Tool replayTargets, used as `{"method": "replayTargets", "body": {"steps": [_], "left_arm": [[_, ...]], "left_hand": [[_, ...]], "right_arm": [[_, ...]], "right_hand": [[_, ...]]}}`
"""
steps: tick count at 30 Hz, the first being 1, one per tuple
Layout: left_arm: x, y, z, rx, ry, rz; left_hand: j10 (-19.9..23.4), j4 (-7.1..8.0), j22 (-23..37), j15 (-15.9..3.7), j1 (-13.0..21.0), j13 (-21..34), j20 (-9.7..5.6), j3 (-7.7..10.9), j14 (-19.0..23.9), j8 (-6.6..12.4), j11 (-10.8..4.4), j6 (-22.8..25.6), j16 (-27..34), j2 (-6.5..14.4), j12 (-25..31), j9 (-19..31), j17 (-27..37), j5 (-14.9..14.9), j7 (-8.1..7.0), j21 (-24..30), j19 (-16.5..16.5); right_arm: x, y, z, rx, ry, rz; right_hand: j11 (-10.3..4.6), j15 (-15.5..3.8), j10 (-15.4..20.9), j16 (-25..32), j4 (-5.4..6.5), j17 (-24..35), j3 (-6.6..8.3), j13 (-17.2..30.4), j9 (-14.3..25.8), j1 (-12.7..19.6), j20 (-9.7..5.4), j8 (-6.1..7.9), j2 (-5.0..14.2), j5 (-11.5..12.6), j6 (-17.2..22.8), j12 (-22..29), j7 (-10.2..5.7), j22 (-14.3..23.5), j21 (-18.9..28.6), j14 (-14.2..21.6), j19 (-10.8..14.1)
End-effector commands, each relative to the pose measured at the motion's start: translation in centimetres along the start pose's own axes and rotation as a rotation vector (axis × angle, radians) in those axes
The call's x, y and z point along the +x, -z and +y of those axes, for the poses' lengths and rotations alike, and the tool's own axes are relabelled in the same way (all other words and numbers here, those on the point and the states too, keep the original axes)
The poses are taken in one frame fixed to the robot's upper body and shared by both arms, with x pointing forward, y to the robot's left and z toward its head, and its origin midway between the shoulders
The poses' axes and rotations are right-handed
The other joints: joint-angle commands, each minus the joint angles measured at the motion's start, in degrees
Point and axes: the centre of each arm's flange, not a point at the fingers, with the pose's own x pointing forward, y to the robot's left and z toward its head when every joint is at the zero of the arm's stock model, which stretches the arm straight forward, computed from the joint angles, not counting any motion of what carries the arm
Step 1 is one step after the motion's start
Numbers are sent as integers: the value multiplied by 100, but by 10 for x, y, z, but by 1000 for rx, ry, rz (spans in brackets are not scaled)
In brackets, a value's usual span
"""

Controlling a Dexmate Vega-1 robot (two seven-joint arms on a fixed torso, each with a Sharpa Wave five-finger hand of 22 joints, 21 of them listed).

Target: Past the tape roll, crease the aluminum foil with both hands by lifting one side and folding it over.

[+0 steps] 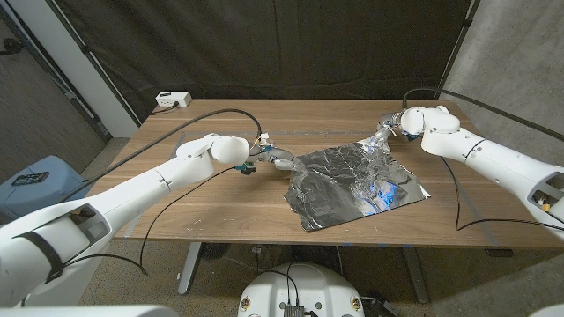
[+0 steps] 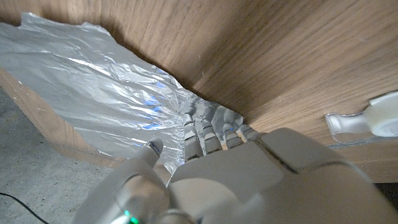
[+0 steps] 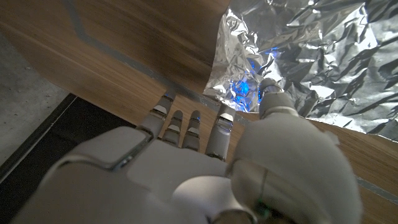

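A crinkled silver sheet of aluminium foil lies on the brown wooden table, its near corner close to the table's front edge, with bare wood open to the foil's left. The left hand has its fingertips at the foil's left edge; whether they grip is unclear. The right hand is partly open at the foil's raised far right corner, as the right wrist view shows. A white box sits far left of the foil; no writing is readable.
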Motion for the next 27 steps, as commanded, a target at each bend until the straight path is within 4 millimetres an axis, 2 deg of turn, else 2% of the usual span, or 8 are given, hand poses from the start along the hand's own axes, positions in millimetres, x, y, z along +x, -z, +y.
{"method": "replayTargets", "body": {"steps": [1, 13, 15, 27], "left_arm": [[1, -3, -2, 4, 2, -9], [5, -2, -1, 6, 4, -13], [5, -2, -1, 4, 5, -14], [8, 1, -2, 7, 11, -25]], "left_hand": [[25, -15, 11, -2, 64, 15, -5, 52, 51, 30, 27, 45, 8, -10, 14, 11, 8, 25, -11, 15, 34], [25, -74, 9, -3, 100, 15, -9, 99, 62, 25, 19, 38, 1, -25, 13, 12, 5, 26, -19, 21, 60], [25, -84, 9, -1, 106, 15, -7, 107, 64, 24, 20, 35, 0, -27, 13, 12, 5, 27, -20, 21, 61], [19, -134, 7, -5, 136, 15, 0, 143, 98, 20, 25, 28, 5, -39, 10, 13, 3, 27, -30, 32, 99]], "right_arm": [[-5, -1, 0, -25, 23, 6], [-9, -5, -5, -45, 23, 5], [-10, -7, -6, -50, 24, 3], [-12, -10, -10, -64, 17, 7]], "right_hand": [[-63, -32, 184, 58, 27, 14, -3, 11, -23, 85, -16, 79, 17, 40, 210, 26, -43, 18, 33, 142, 101], [-131, -135, 372, 74, 42, 15, -23, 6, -86, 182, -44, 166, 61, 39, 511, 3, -110, 19, 21, 265, 166], [-195, -139, 418, 77, 47, 16, -31, 5, -100, 197, -42, 179, 70, 36, 563, -2, -125, 19, 19, 291, 179], [-226, -192, 522, 94, 61, 18, -57, 3, -137, 235, -64, 217, 87, 28, 714, -22, -137, 20, 21, 385, 237]]}}
